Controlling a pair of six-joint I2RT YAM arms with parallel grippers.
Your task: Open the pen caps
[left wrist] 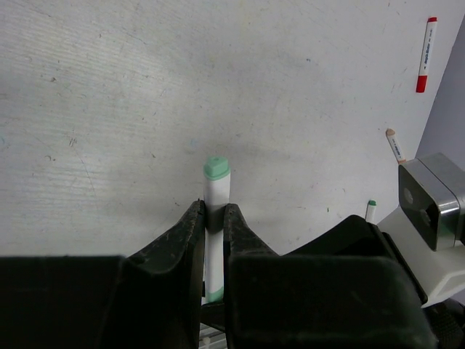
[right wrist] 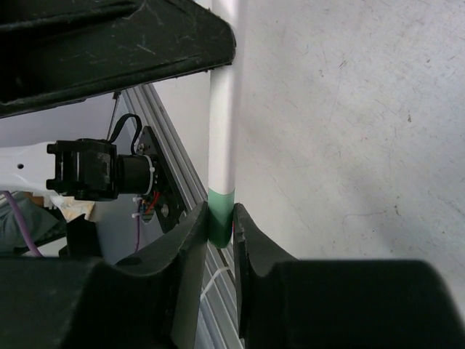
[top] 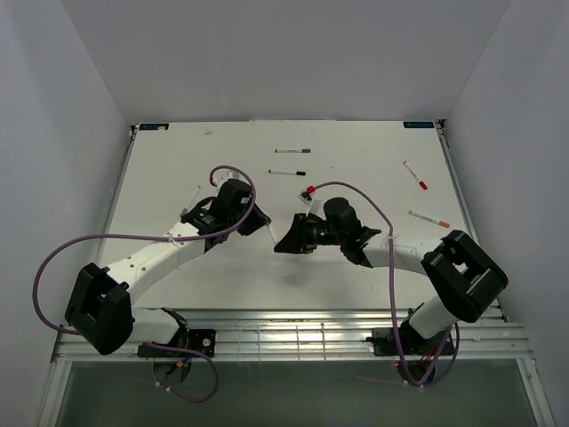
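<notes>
**Green marker held between both hands, cap not off yet**

So here's where I'm at: my left hand is clamped tight around the white barrel of a marker. My right hand is pinched onto the dark green cap at one end of it. The pen hangs in the air between the two, over the middle of the tabletop, not resting on it.

Reason for the split grip is simple: one hand anchors the body, the other takes the cap, so I can pull straight along the pen. From the right wrist view the cap looks flush on the barrel with no gap, so I'd say the pull hasn't happened yet. The pale green tail plug pokes out past my left fingers. There's a decent run of barrel between my two grips, so tugging off-line could bend or twist it.

Rest of the queue: a green-capped pen and a black-capped pen lie near each other toward the far edge. A red-capped pen sits off to the right. All are well apart from my hands.

The surface is a matte white board, scuffed and scratched, with a metal rail along the near edge. Plain pale walls box it in on three sides
</notes>
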